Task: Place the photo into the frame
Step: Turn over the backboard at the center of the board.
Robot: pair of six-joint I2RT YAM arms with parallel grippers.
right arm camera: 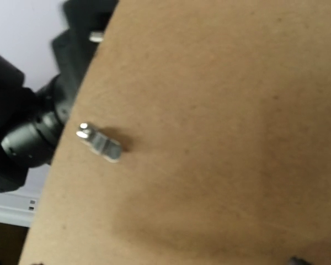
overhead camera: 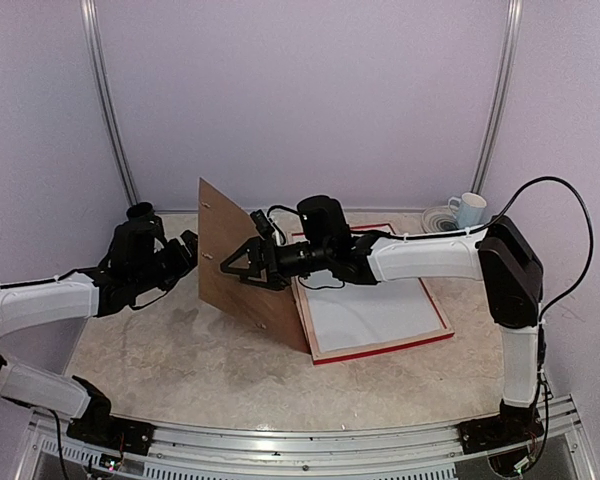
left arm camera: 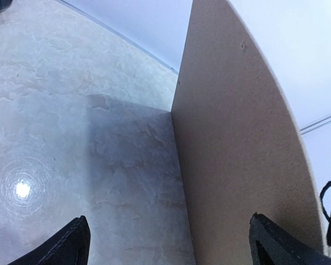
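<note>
backing board (right arm camera: 220,138) was stood on edge along the frame (overhead camera: 383,347), presumably to expose its back. left gripper (overhead camera: 188,250) and right gripper (overhead camera: 236,262) were spread wide, empty.

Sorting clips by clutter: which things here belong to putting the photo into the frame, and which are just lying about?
Job in hand:
frame, lying flat
brown backing board, standing on edge beside it
white sheet inside the frame

Just lying about:
cup
patterned saucer, both at the far right corner
</note>
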